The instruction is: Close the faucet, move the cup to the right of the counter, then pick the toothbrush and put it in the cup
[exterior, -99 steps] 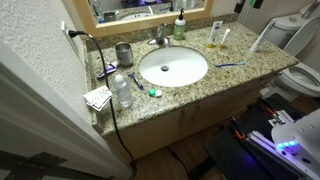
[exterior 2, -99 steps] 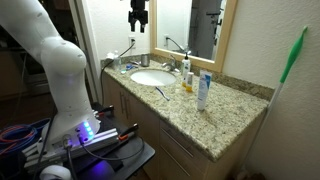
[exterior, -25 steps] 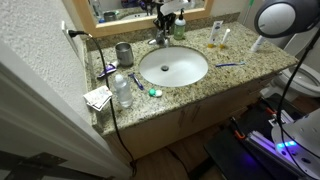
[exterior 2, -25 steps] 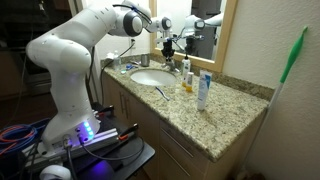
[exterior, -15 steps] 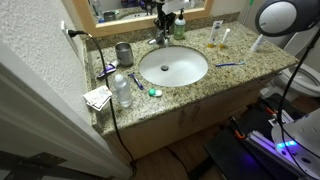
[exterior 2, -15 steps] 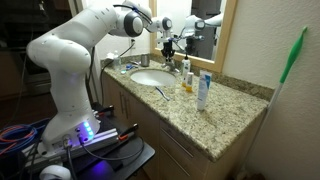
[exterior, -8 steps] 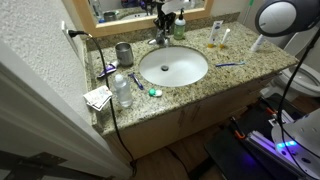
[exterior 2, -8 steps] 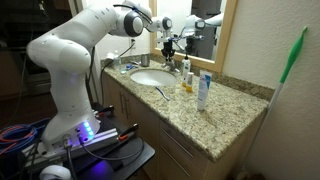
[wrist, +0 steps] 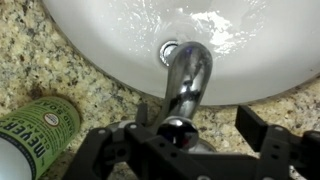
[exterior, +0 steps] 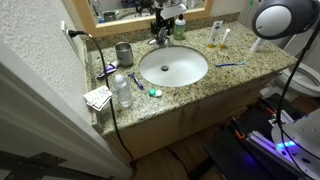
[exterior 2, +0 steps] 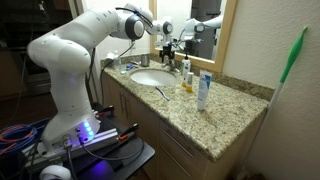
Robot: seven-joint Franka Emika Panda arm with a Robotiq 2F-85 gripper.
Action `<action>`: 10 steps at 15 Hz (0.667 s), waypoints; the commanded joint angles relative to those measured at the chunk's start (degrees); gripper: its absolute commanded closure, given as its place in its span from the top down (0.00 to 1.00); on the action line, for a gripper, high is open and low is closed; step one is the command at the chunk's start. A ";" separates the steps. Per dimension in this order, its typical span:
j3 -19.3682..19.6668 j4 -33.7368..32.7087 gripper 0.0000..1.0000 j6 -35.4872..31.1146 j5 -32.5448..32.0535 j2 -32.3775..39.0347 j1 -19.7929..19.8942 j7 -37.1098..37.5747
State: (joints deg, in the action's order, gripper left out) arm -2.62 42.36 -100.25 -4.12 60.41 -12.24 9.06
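The hand (wrist: 187, 142) hovers, fingers apart, astride the faucet (wrist: 188, 75) at the counter's (exterior: 215, 86) far edge, placed, I judge, to push its lever shut; the cup (exterior: 124, 54) stands left.

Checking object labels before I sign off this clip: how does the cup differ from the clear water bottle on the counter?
The cup is dark grey and opaque, while the water bottle is clear and see-through. The cup stands back near the wall, and the water bottle sits closer to the front edge of the counter. Both rest on the counter on the same side of the sink basin.
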 commanded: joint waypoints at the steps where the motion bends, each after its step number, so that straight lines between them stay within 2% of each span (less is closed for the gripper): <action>1: -0.02 -0.01 0.93 -0.05 0.06 0.00 0.05 0.00; 2: -0.18 0.40 0.98 0.29 0.15 -0.65 0.19 -0.45; 4: -0.03 1.58 1.00 1.15 0.04 -2.47 0.13 0.03; 6: 0.09 2.21 1.00 1.40 -0.15 -3.58 -0.05 0.38; 7: -0.04 -0.04 1.00 0.16 0.01 -0.92 0.00 0.18; 9: -0.04 -0.04 1.00 0.20 0.01 -1.31 -0.06 0.19; 10: -0.04 -0.02 0.96 0.20 0.01 -1.22 -0.06 0.19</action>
State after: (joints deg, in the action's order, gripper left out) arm -2.66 42.34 -100.06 -4.11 59.21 -12.30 9.25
